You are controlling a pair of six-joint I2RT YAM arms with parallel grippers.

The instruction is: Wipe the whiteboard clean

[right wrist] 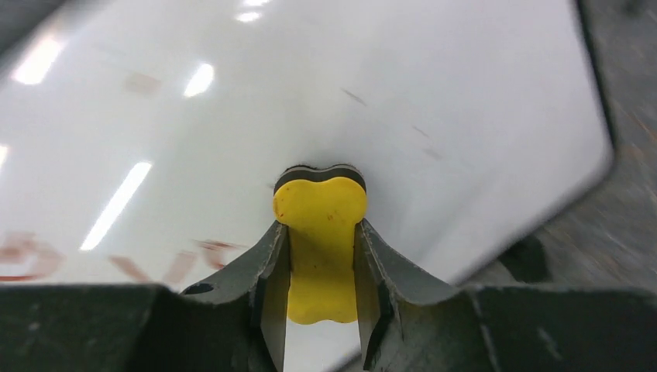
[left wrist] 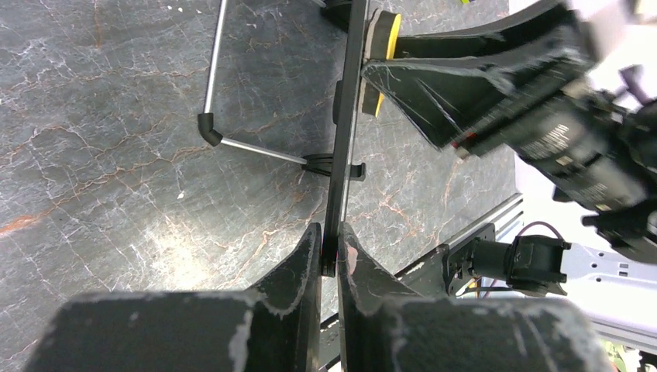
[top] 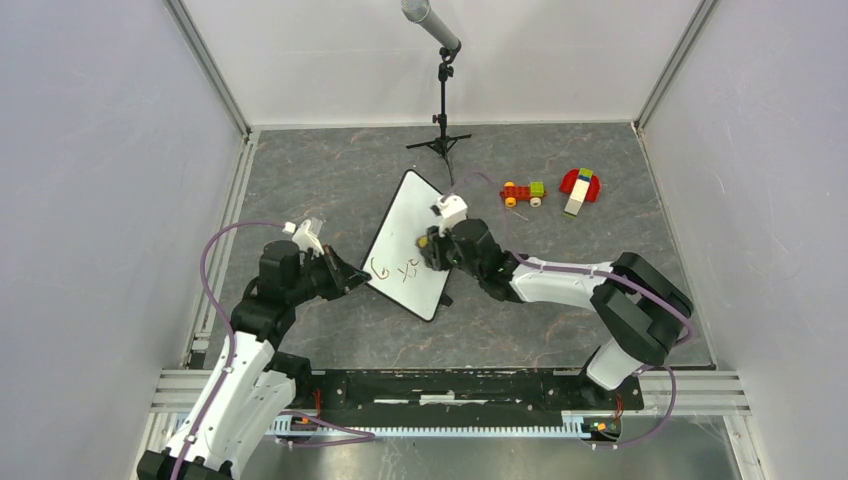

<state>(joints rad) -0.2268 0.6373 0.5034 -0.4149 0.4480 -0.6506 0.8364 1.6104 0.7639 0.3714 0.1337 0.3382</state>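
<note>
While the top camera is looking down, the whiteboard [top: 408,245] is sitting near the middle of the table [top: 330,180], a little closer to the left edge than the right. It is lying at a slant, with one corner pointing to the far edge. Some red writing [top: 395,270] is showing on its near end. The left end effector [top: 358,278] is touching the board's near left side. The right end effector [top: 432,248] is reaching over the white face from the right. A toy car [top: 523,193] and a red toy [top: 579,188] are sitting apart from the board, toward the far right corner. A microphone stand [top: 441,110] is standing by the middle of the far edge.

Looking from the left wrist, the board is showing only its thin black edge. The left end effector is squeezing that edge, with its two fingers [left wrist: 302,263] pressing on either side, nearly closed. A thin metal leg [left wrist: 232,143] is sticking out from one side of the board. On the other side, the right end effector is pushing a yellow eraser [left wrist: 385,54] against the board.

Looking from the right wrist, the right end effector is gripping the yellow eraser between its fingers [right wrist: 267,263], closed snugly on it. The eraser's tip is touching the white face. The red writing is showing blurry at the bottom left, beside the eraser and not under it. The part of the board past the eraser is looking white, with a few faint marks.
</note>
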